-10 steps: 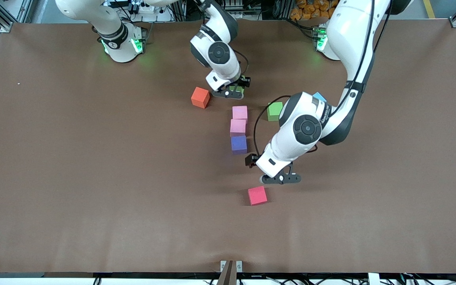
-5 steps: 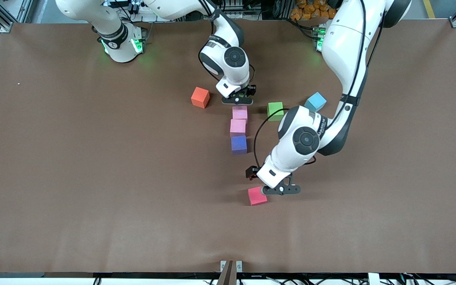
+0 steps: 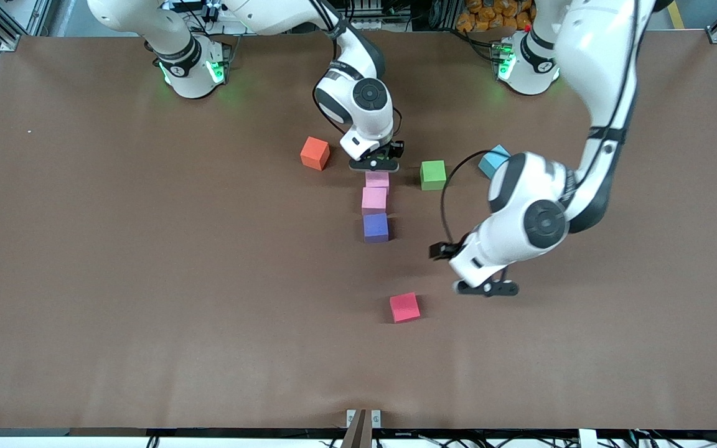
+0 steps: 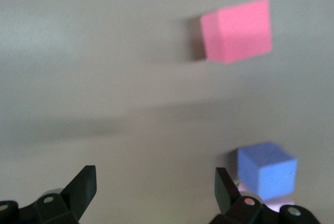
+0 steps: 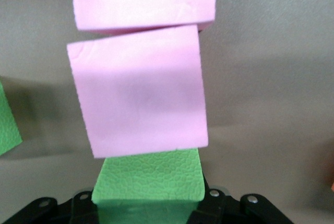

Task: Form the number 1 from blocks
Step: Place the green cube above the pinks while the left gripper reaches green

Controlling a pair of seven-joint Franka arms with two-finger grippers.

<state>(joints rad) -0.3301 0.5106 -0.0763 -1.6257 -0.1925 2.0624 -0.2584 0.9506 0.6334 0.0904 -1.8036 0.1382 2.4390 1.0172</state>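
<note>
The right gripper (image 3: 373, 165) is clamping a pebbly-textured green foam cube (image 5: 148, 179), just beside the pink cube (image 3: 377, 179) heading the pink (image 3: 374, 199) and purple (image 3: 376, 227) column. The left gripper (image 3: 487, 289) is hanging with jaws spread wide over bare table near the red cube (image 3: 404, 307).

I see the right gripper (image 3: 373, 165) crowding the pink column's (image 3: 375, 194) farther end, a green block (image 5: 148, 179) clamped in its jaws. The left gripper (image 3: 487, 288), jaws apart, has bare table (image 3: 147, 280) under it; the red cube (image 3: 404, 307) sits beside.
</note>
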